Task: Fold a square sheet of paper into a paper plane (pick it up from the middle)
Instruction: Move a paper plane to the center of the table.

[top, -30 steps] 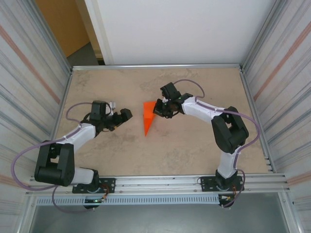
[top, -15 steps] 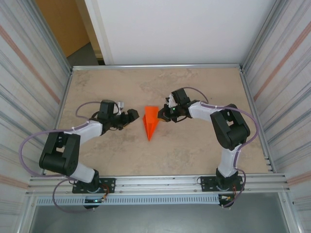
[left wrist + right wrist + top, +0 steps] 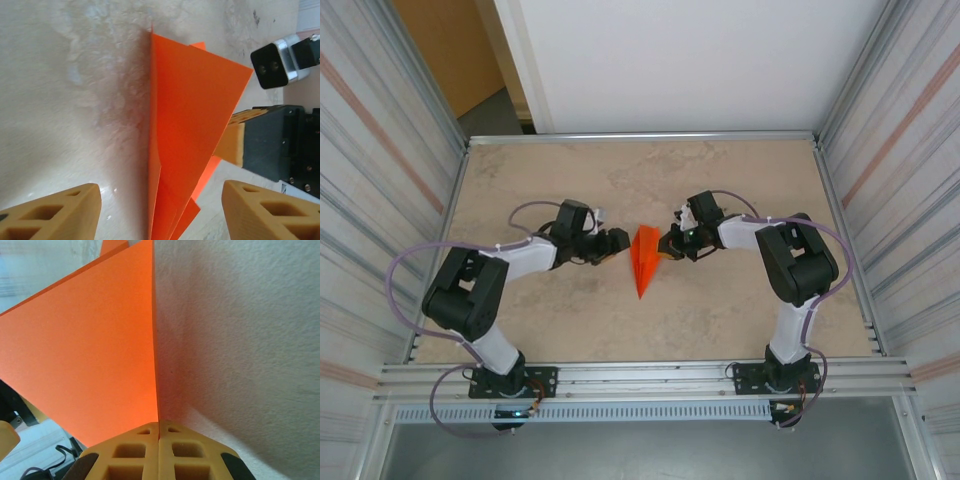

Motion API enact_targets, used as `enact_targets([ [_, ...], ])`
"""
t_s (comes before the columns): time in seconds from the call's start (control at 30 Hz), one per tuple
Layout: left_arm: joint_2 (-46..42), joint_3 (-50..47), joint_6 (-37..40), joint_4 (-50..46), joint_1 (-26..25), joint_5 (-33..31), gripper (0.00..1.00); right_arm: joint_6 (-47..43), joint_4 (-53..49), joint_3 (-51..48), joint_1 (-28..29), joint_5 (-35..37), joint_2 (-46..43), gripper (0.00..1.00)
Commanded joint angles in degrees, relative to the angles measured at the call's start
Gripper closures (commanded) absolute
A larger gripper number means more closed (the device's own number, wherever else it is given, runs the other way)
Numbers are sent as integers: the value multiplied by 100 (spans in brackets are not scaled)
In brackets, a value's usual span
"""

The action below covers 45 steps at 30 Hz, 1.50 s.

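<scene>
Beige mottled table (image 3: 740, 180), ribbed metal walls on both sides, and right in the middle sits the action: the paper plane (image 3: 643, 262), bright orange, already a narrow pointed dart with its tip aimed at the near edge and its wide end toward the back. No flat square left out there, folks; the wrist views show stacked, creased layers, so by my reading the main folds are done. The right gripper (image 3: 667, 246) comes in from the right side, and its own camera shows both pads pressed together with the orange edge running straight into the seam: it is clamped on the plane near the wide end, holding one flap up off the table. Whether the bottom crease touches the surface or hangs just above it, I cannot tell. Now the left gripper (image 3: 620, 243) sits just beside the plane on the opposite side, its 2 fingers standing apart, and from its wrist camera the folded layers lie in the gap between them, touching neither. My call: this is late in the job, with 2 things likely left, a pinch from the left to take over or press the body crease, then spreading the wings. The risk is thin paper buckling if both arms pull at once.
</scene>
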Motion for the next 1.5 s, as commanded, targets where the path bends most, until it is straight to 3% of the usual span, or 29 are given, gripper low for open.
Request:
enact_targets([
  [0.0,199,304,85,-251,-131,-93,44,-168,71,-87,-61,-110,43,97],
  [0.33,877,1026,373,-889,-368,-214,65,-193,0,-76,-77,-118,133,98],
  [0.47,1033,1184,364,-969,-384,-200,80,-182,-1,-58,-74,-119,113,98],
  [0.67,793,1294,614,-1370,-356,-739,96,-128,265,-187,-190,-51,-332,100],
  [1.1,500,945,456,-1417,-74,-880,98,-137,298,-27,-265,-92,-153,99],
  [1.47,688,1189,417,-1978,-70,-1066,89,-164,220,47,-246,-127,208,99],
])
